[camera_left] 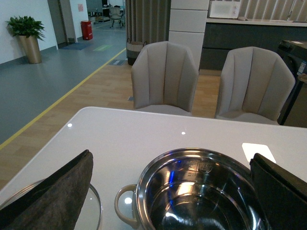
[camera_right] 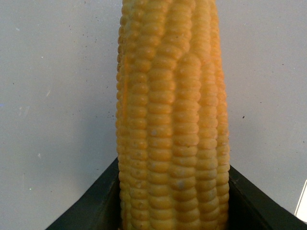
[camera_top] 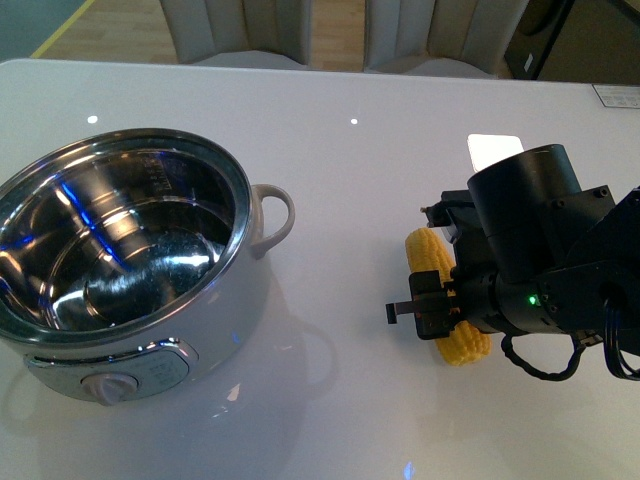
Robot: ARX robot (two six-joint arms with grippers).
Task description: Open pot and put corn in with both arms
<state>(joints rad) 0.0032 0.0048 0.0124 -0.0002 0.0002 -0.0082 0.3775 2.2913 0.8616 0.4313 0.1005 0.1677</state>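
Note:
The white pot (camera_top: 255,270) stands open at the table's left, its steel inside bare, its loop handle (camera_top: 275,220) toward the middle and its knob (camera_top: 105,387) at the front. My right gripper (camera_top: 440,300) is closing across the middle of the yellow corn (camera_top: 428,255), low over the table right of the pot. The right wrist view shows the corn (camera_right: 172,105) between both fingers (camera_right: 91,211). My left gripper (camera_left: 171,156) is open and empty on the near side of the pot (camera_left: 144,187). The glass lid (camera_left: 95,211) lies beside the pot, mostly hidden by a finger (camera_left: 53,196).
The white table (camera_top: 350,180) stretches between pot and corn. A bright rectangular patch (camera_top: 494,150) lies behind the right arm. Two grey chairs (camera_left: 165,76) stand beyond the table's far edge.

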